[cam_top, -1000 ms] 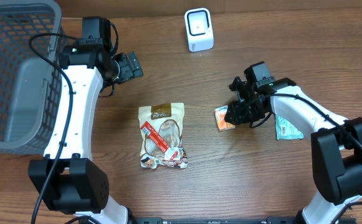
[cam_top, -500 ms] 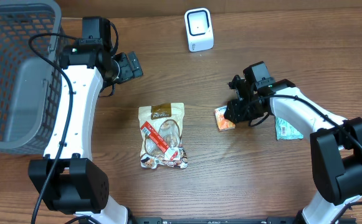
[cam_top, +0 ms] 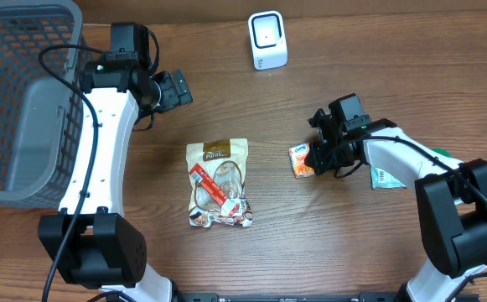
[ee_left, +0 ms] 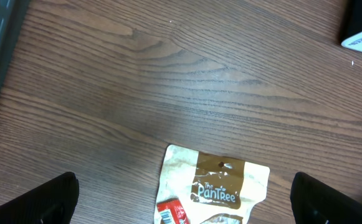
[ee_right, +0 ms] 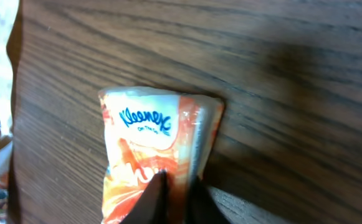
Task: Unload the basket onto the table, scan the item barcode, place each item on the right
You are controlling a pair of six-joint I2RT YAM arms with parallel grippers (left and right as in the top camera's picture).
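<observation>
Kleenex pack [cam_top: 302, 159] lies flat on the desk [cam_top: 411, 59], right of centre in the overhead view, orange-and-white wrapper with the logo up. My right claw [cam_top: 320, 156] is pinched tight on its right-hand edge (fingertips [ee_right: 159, 200] meet over the wrapper at the bottom of the wrist view). My left claw [cam_top: 176, 87], upper left of the overhead, gapes fully wide with nothing in it. Scanner [cam_top: 267, 39] stands at top centre, well apart from the pack. Snack pouch [cam_top: 218, 184] lies at centre. Grey basket [cam_top: 25, 101] sits at far left.
</observation>
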